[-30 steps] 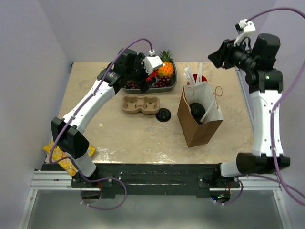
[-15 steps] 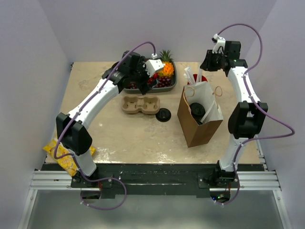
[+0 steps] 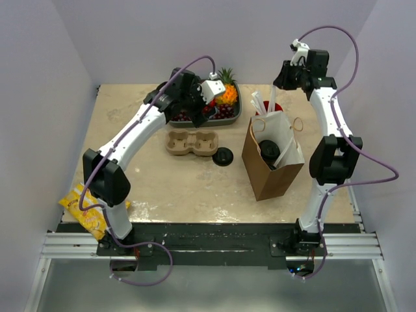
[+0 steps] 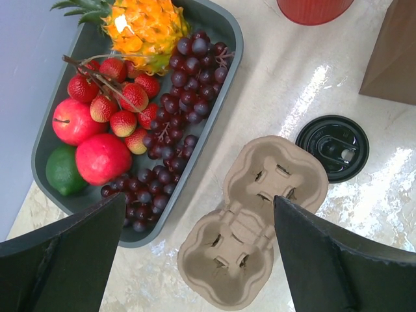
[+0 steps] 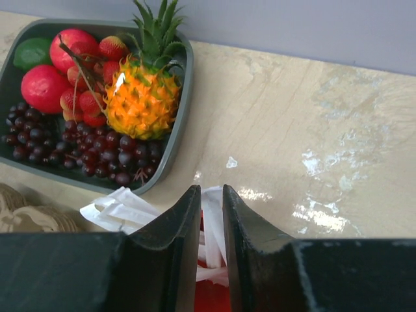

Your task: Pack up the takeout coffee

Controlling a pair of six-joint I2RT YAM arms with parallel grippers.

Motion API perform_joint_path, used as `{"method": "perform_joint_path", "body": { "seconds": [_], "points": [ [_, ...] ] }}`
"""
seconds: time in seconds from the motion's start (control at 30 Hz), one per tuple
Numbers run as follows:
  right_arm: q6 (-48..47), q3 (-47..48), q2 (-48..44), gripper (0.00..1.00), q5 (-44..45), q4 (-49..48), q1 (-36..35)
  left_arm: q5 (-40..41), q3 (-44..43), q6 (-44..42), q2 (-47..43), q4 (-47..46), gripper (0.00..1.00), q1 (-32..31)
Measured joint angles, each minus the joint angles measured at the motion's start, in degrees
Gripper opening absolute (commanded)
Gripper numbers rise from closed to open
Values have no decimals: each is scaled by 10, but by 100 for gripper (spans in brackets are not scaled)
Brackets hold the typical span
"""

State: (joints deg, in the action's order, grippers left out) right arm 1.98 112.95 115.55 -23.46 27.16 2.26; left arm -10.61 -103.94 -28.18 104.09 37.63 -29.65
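Count on the desk:
- brown paper bag (image 3: 273, 170): 1
- tan two-hole cardboard cup carrier (image 4: 253, 221): 1
- round black plastic lid (image 4: 332, 147): 1
- red cup of white straws (image 3: 275, 106): 1
- dark green plastic fruit tray (image 4: 218, 19): 1, holding:
  - small pineapple (image 4: 144, 29): 1
  - red apples (image 4: 103, 158): 2
  - green lime (image 4: 63, 170): 1

On the desk's edge at 8 o'clock:
- yellow snack packet (image 3: 81, 209): 1

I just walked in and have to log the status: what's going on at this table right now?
Neither arm holds anything. The left claw hangs open above the fruit tray and the cardboard cup carrier, with a loose black lid lying beside the carrier. The right claw is slightly open and empty, up over the red cup of straws. A dark round top, probably the takeout coffee, shows inside the open paper bag.
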Motion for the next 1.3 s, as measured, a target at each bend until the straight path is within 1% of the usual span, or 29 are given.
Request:
{"method": "perform_joint_path", "body": {
  "seconds": [0.07,0.23,0.4,0.57,0.67,0.77,1.03,1.3],
  "points": [
    [0,8,5,22,0,-6,0,0,-8,0,9,2,100,0],
    [2,23,25,16,0,-10,0,2,-18,0,24,4,100,0],
    [5,27,41,16,0,-10,0,2,-24,0,36,7,100,0],
    [15,32,42,22,-1,-11,0,4,-29,0,40,10,100,0],
    [23,32,41,31,-3,-11,0,4,-31,0,40,10,100,0],
    [28,30,38,34,-7,-11,0,4,-32,0,40,11,100,0],
    [28,-4,8,34,-23,-10,0,4,-32,0,40,11,100,0],
    [25,-20,-4,36,-38,-9,0,4,-26,0,40,9,100,0]
  ]
}}
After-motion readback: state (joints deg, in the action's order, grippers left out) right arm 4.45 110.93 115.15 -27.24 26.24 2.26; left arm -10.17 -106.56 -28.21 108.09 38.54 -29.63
